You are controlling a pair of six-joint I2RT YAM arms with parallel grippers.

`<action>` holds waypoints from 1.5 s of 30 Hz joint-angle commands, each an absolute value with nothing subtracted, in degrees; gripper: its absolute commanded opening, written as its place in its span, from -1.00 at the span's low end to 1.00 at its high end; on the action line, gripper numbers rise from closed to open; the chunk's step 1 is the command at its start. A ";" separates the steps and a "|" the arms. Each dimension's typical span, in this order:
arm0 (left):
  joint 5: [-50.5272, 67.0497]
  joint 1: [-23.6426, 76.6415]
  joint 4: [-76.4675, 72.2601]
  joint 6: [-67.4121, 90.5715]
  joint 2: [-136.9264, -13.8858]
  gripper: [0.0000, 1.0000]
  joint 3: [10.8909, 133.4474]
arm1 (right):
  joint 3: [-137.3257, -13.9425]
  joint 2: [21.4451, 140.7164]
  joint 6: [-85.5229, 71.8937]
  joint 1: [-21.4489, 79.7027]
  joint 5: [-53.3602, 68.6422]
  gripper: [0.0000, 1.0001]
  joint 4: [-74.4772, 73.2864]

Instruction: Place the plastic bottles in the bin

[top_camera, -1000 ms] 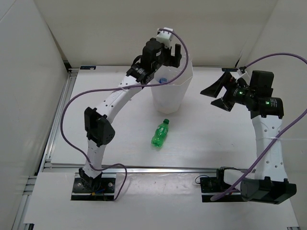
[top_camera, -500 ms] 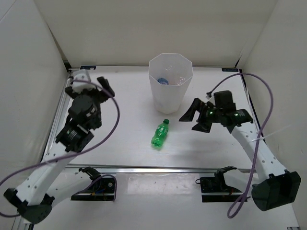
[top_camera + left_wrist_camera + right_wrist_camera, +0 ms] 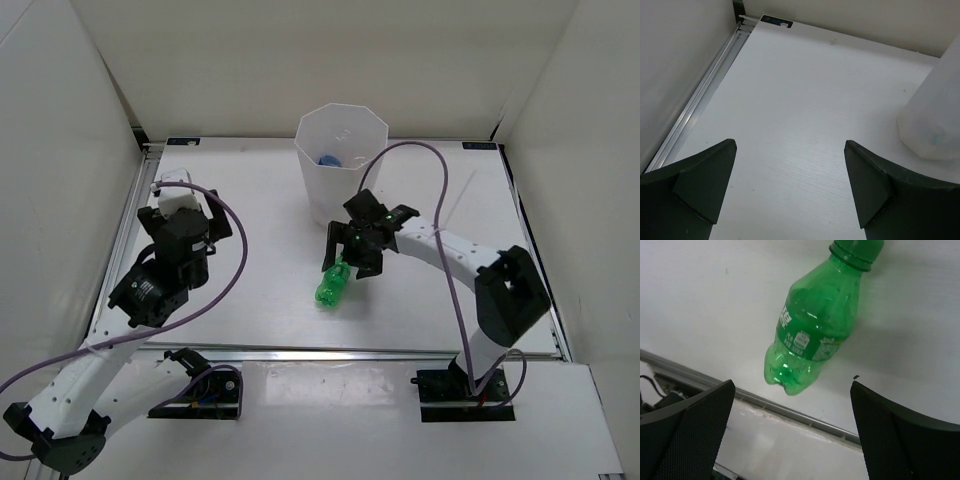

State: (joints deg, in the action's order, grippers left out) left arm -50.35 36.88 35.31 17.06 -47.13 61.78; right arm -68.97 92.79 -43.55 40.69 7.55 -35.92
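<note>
Green bottle [image 3: 333,283] is lying on its side mid-table [image 3: 260,190], cap end towards the bin [image 3: 330,200], base towards the near rail [image 3: 300,352]. My right gripper [image 3: 350,262] hangs right over its cap end, jaws spread wide with nothing in them. On the right wrist view the bottle sits between the 2 fingers, touching neither. The bin stands upright just beyond, something blue [image 3: 328,158] inside. Left gripper [image 3: 186,208] is off on the left side, wide open too, empty, over bare table.
</note>
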 commanded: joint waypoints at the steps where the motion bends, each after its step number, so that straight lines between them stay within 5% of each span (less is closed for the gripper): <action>1: -50.10 37.09 43.05 20.21 -45.79 1.00 65.21 | -72.77 97.19 -43.95 43.06 4.31 1.00 -36.47; 11: -50.10 37.09 50.53 21.27 -47.55 1.00 68.03 | -72.51 103.54 -47.20 43.07 4.92 0.87 -38.67; 20: -50.63 37.09 50.54 21.27 -48.08 1.00 66.88 | -70.14 103.36 -45.53 43.07 6.59 -0.30 -43.92; 25: -51.86 37.09 49.92 22.41 -49.31 1.00 66.36 | -72.60 91.87 -45.53 43.07 5.28 -0.55 -51.85; 31: -52.38 37.09 48.78 22.41 -50.45 1.00 64.95 | -93.47 82.88 -46.14 43.59 1.51 -0.72 -59.22; 36: -52.91 37.09 48.25 20.92 -51.50 1.00 64.95 | -122.65 90.33 -38.16 39.13 -7.73 -0.56 -57.22; 38: -52.21 37.09 48.25 20.21 -52.99 1.00 64.95 | -133.61 97.86 -36.56 32.72 -2.75 -0.56 -55.11; 42: -52.21 37.09 47.72 20.21 -55.72 1.00 66.09 | -136.68 105.64 -40.86 25.58 8.75 -0.62 -52.65; 45: -47.85 34.82 47.72 22.40 -57.48 1.00 64.88 | -124.44 102.06 -39.38 28.38 9.24 0.23 -48.44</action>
